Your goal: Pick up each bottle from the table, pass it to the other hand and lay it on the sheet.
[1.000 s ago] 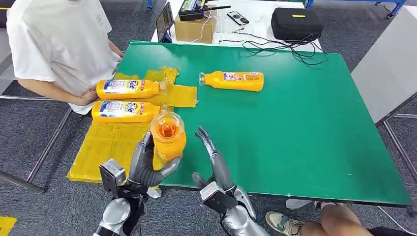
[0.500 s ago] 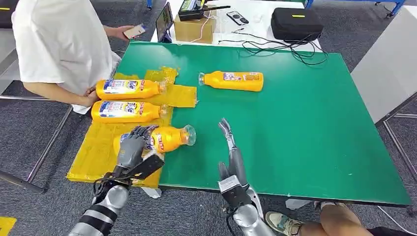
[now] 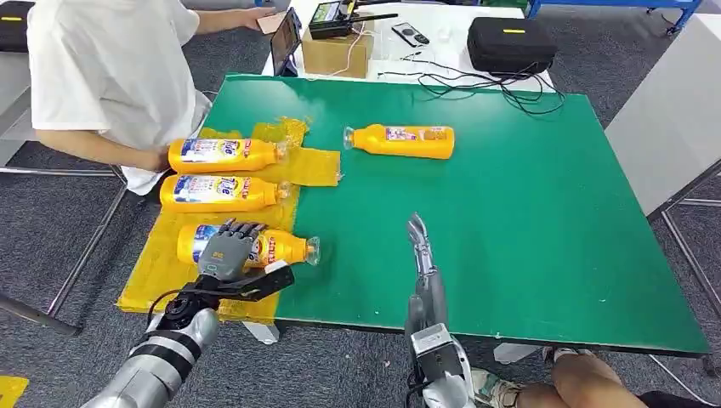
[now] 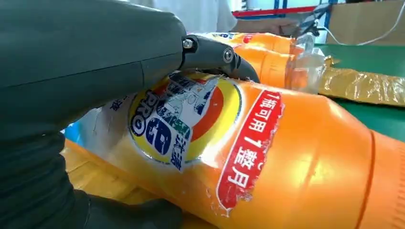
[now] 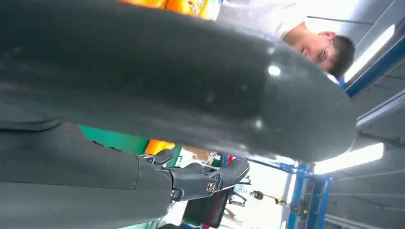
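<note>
Left arm: the silver arm is reaching up from the lower left of the head view, forearm angled toward the yellow crinkled plastic sheet (image 3: pixel 183 246).
Left hand: the grey left hand (image 3: pixel 225 252) is lying palm-down over the orange plastic bottle with a blue, red and white label (image 3: pixel 263 247); its fingers (image 4: pixel 217 55) are spreading on top of the bottle's body and letting it go.
Bottle under the left hand: it is lying on its side on the near part of the sheet, its clear cap end pointing out over the sheet's edge toward the green table top (image 3: pixel 510 204).
Right arm: it is stretching forward over the near edge of the table.
Right hand: the right hand (image 3: pixel 422 255) is hovering above bare green surface, fingers straight and apart, holding nothing.
Placed bottles: two more orange bottles (image 3: pixel 223 155) (image 3: pixel 219 192) are lying side by side on the sheet beyond that one.
Remaining bottle: a fourth orange bottle (image 3: pixel 401 140) is lying on its side on the table, well apart from both hands.
Person: a person in a white shirt (image 3: pixel 110 68) is leaning beside the sheet's far corner.
</note>
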You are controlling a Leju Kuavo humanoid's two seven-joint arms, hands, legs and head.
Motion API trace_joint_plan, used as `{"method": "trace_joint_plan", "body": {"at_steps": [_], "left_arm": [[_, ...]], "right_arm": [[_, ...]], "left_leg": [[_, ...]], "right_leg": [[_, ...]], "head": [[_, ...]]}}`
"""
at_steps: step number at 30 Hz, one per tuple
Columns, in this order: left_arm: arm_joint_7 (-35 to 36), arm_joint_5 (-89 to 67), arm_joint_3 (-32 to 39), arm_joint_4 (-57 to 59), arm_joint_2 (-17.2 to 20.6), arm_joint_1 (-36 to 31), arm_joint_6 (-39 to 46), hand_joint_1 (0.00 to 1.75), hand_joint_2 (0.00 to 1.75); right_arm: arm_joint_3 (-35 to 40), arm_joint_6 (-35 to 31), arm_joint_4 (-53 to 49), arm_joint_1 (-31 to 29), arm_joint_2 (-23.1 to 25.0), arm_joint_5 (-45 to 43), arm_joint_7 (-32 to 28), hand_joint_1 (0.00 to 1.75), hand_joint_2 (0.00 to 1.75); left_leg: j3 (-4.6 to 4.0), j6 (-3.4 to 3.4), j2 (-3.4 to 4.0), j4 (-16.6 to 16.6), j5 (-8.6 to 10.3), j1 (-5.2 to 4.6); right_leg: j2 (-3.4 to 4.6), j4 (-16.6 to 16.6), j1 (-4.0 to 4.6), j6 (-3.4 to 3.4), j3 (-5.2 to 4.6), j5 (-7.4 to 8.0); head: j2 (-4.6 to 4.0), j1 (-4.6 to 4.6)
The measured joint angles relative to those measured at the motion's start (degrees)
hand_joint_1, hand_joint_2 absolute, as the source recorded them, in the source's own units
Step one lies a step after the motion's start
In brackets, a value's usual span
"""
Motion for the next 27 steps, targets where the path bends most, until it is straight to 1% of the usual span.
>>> {"method": "trace_joint_plan", "body": {"at_steps": [4,6,10,13,16,20,21,27], "left_arm": [[-0.04,1.05,-0.37,1.29,-0.46,-1.10,-2.25,0.00,1.75],[-1.34,4.42,-0.28,1.70,-1.01,-1.92,-5.10,0.00,1.75],[-5.75,12.93,0.96,1.83,-1.49,-2.59,-12.84,0.00,1.75],[-8.66,18.30,1.90,1.55,-2.19,-2.48,-17.16,0.00,1.75],[-12.06,27.27,2.58,-1.35,-2.36,-0.75,-23.68,0.00,1.75],[-13.46,32.68,2.91,-6.11,-2.49,2.14,-27.09,0.00,1.75],[-13.86,35.13,2.93,-7.88,-2.51,3.27,-27.89,0.00,0.00],[-13.59,44.62,2.71,-17.45,-3.17,8.83,-30.12,0.00,0.00]], "right_arm": [[-0.74,0.66,-0.09,0.23,-0.22,-0.63,0.00,0.00,0.00],[-0.94,1.01,-0.04,0.23,-0.22,-0.66,0.00,0.00,0.00],[-1.03,0.72,0.22,0.18,-0.35,-1.60,0.00,0.00,0.00],[-1.03,0.57,0.48,-0.04,-0.55,-2.33,0.00,0.00,0.00],[-1.03,0.18,0.83,-0.23,-0.81,-3.54,0.00,0.00,0.00],[-1.03,-0.31,1.18,-0.33,-1.11,-4.24,0.00,0.00,0.00],[-1.03,-0.44,1.25,-0.35,-1.16,-4.63,0.00,0.00,0.00],[-1.03,-1.18,1.62,-0.32,-1.53,-5.16,0.00,0.00,0.00]], "left_leg": [[0.10,0.01,-0.04,0.00,0.03,0.00],[0.11,0.03,-0.07,0.00,0.05,0.00],[0.17,0.03,-0.17,0.00,0.07,-0.01],[0.17,0.03,-0.15,0.00,0.05,-0.02],[0.19,0.02,-0.13,0.00,0.02,-0.04],[0.17,0.00,-0.16,0.00,0.01,-0.03],[0.17,-0.01,-0.09,0.00,0.00,-0.03],[-0.09,0.00,-0.04,0.00,0.03,-0.02]], "right_leg": [[-0.01,0.00,0.00,-0.01,0.10,0.00],[-0.02,0.00,0.00,0.00,0.18,0.01],[-0.04,0.01,-0.02,0.01,0.28,0.00],[-0.04,0.01,-0.04,0.01,0.34,-0.01],[-0.04,0.00,-0.05,0.02,0.32,-0.01],[-0.04,0.00,-0.04,0.02,0.30,-0.04],[-0.03,0.00,-0.04,0.01,0.24,-0.03],[-0.01,0.01,-0.03,0.02,-0.07,0.00]], "head": [[0.00,0.00],[0.00,0.00],[0.00,0.00],[0.00,-0.02],[0.00,-0.02],[0.00,-0.02],[0.00,-0.04],[0.00,-0.02]]}}
